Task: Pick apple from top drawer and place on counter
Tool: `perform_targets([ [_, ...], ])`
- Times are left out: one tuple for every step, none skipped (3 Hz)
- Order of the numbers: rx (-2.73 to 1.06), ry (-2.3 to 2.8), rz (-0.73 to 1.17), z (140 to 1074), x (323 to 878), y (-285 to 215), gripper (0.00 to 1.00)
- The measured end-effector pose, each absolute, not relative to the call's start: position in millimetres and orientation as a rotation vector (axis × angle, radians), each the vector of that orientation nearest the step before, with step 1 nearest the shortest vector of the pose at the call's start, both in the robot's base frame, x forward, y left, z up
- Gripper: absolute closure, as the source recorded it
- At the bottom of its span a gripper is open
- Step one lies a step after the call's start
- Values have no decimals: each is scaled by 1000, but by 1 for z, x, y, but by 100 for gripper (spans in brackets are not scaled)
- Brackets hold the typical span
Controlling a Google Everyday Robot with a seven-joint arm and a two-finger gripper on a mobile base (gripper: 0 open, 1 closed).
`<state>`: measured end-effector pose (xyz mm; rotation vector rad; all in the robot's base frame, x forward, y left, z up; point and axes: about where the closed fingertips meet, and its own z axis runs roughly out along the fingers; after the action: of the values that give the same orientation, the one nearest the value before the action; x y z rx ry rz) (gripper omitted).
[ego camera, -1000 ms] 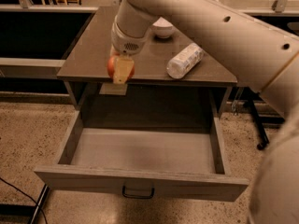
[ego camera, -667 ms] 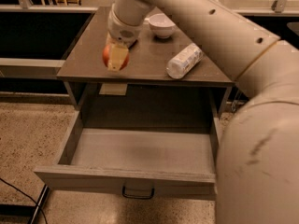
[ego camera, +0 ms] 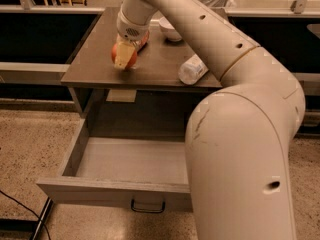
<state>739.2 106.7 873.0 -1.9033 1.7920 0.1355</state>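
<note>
The tool (ego camera: 125,58) stands over the front-left part of the bench (ego camera: 150,76), well in from the left edge and a little back from the front edge. It is opening around the apple (ego camera: 115,54), with one pale finger (ego camera: 123,60) lying across the fruit's near face. The apple sits low against the bench top; whether it already touches the surface cannot be told.

Assessment: the step in hand is the set-down. To do it well, the tool should open only as far as is needed to free the apple. It should lift straight up, so that the round fruit is not nudged toward the front edge and the open top drawer (ego camera: 125,161) below.

Count on the bench: one apple, one white bowl (ego camera: 170,31) near the back edge, one pale bottle (ego camera: 192,69) lying on its side toward the right edge, and one red item (ego camera: 143,40) just behind the tool, too hidden to identify. Below there is one drawer, pulled out, with one dark handle (ego camera: 148,206). The arm hides the drawer's right end.
</note>
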Motion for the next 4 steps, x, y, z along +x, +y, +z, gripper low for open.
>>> perform_targets([
  [-1899, 1796, 134, 872, 741, 106, 58],
  [-1899, 1796, 134, 872, 741, 106, 35],
  [-1899, 1796, 134, 872, 741, 106, 11],
  [-1899, 1796, 134, 872, 741, 106, 0],
])
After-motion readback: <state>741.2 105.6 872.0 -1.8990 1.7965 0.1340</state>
